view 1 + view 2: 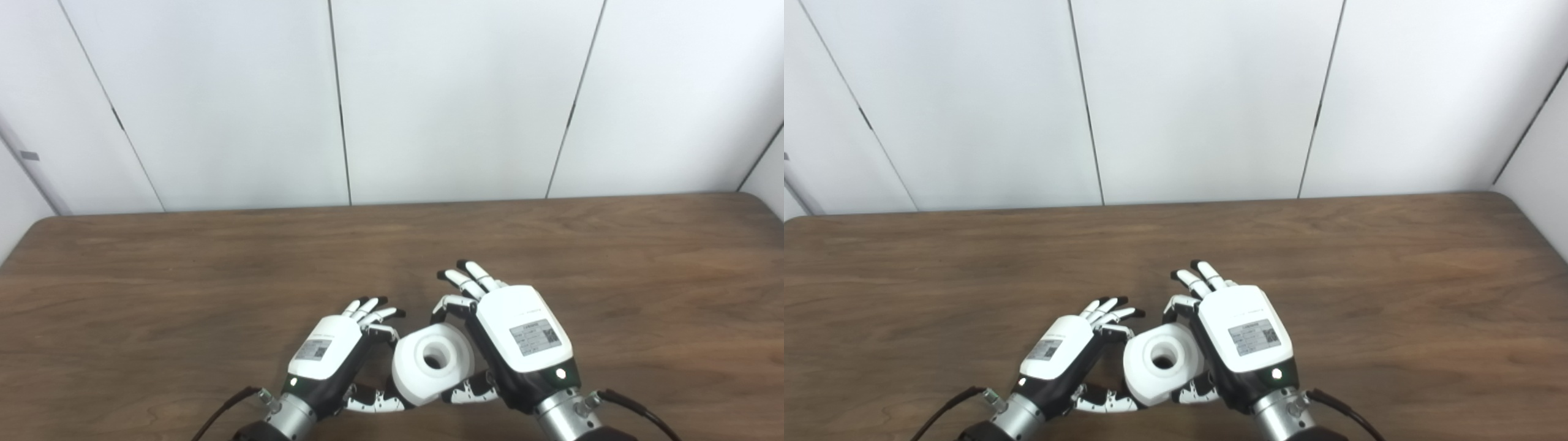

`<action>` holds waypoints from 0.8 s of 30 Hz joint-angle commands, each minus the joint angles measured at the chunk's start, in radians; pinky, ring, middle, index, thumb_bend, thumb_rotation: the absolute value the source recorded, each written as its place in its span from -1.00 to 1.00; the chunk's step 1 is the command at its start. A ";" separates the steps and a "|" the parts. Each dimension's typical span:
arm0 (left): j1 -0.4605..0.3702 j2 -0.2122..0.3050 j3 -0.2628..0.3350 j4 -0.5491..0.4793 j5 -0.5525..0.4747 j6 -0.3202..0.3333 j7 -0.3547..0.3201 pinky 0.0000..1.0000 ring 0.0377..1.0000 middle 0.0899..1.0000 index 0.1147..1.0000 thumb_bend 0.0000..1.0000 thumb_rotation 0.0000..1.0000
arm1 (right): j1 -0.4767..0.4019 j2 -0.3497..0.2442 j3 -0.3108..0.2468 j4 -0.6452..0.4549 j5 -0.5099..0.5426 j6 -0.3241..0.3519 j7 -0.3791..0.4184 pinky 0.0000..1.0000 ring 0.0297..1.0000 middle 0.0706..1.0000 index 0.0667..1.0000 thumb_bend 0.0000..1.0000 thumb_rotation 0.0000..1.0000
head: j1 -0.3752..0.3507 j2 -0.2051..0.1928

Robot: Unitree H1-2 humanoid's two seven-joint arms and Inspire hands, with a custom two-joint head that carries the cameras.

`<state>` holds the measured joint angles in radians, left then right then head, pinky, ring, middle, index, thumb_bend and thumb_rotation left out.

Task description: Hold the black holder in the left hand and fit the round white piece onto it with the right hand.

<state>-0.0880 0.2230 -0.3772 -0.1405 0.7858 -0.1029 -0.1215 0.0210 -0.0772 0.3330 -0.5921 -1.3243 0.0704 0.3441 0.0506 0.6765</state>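
The round white piece [432,362], a thick disc with a hole in its middle, sits tilted between my two hands near the table's front edge. My right hand [520,343] is shut on it, with one finger curled over its far rim and the thumb [468,392] under its near right side. My left hand [334,355] is close on its left. Its thumb [373,401] lies along the piece's lower left edge and one bent finger touches the upper left rim, while the other fingers point away. No black holder shows in either view.
The brown wooden table [184,294] stretches wide to the left, right and back. White wall panels [429,92] stand behind its far edge. Cables trail from both wrists at the bottom edge.
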 commanded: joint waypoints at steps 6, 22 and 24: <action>-0.022 -0.010 -0.011 -0.017 -0.003 -0.023 0.004 1.00 0.93 0.74 -0.17 0.03 -0.90 | 0.021 -0.013 0.001 0.037 -0.010 -0.015 0.020 0.44 0.82 0.70 -0.11 0.03 -0.72 | 0.005 0.000; -0.022 -0.013 -0.012 -0.019 0.002 -0.019 0.003 1.00 0.94 0.74 -0.17 0.03 -0.90 | 0.005 -0.006 0.010 0.023 -0.032 -0.016 0.047 0.44 0.82 0.70 -0.11 0.03 -0.72 | 0.010 0.000; -0.022 -0.013 -0.013 -0.019 0.004 -0.017 0.003 1.00 0.94 0.74 -0.17 0.03 -0.90 | 0.005 -0.006 0.011 0.022 -0.034 -0.016 0.048 0.43 0.82 0.70 -0.11 0.03 -0.72 | 0.009 -0.001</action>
<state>-0.0880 0.2220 -0.3775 -0.1404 0.7891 -0.1028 -0.1217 0.0161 -0.0768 0.3360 -0.5907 -1.3287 0.0703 0.3416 0.0598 0.6750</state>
